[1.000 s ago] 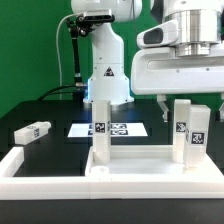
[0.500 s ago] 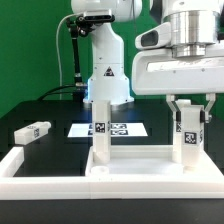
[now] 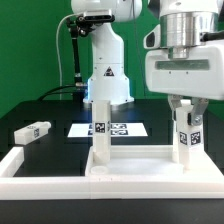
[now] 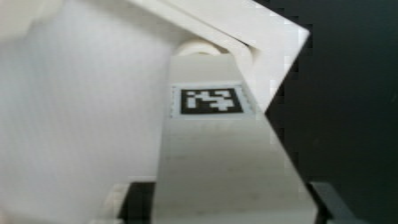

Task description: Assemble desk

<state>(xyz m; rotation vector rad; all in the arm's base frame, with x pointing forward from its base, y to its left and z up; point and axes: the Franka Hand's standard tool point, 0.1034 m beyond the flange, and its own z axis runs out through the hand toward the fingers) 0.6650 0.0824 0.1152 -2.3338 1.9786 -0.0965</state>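
1. on the exterior view's right, the gripper (image 3: 187, 120) hangs straight down over the desk panel (image 3: 140, 165). its jaws are spread, with one finger on each side of an upright leg post (image 3: 184, 142).
2. the fingers flank the upper part of that leg post, and the finger toward the exterior view's right looks right up close to it.
3. the leg post stands at the panel's corner on the exterior view's right, with square tags facing the camera.
4. the other leg post (image 3: 100, 140) stands upright at the panel's corner toward the exterior view's left, and it also carries a tag.
5. the desk panel lies flat on the dark surface (image 3: 60, 142), near the camera and against the border rail (image 3: 40, 181).
6. a loose leg post (image 3: 32, 130) lies on its side on the surface at the exterior view's left, well apart from the panel.
7. the marker board (image 3: 118, 130) lies flat behind the panel, in front of the arm's white base (image 3: 107, 80).
8. at the wrist view, the leg post (image 4: 222, 160) fills the middle, showing one tag (image 4: 214, 101).
9. the dark fingers (image 4: 135, 203) of the gripper (image 4: 231, 205) sit just beside the post's two edges, and contact is too close to judge.
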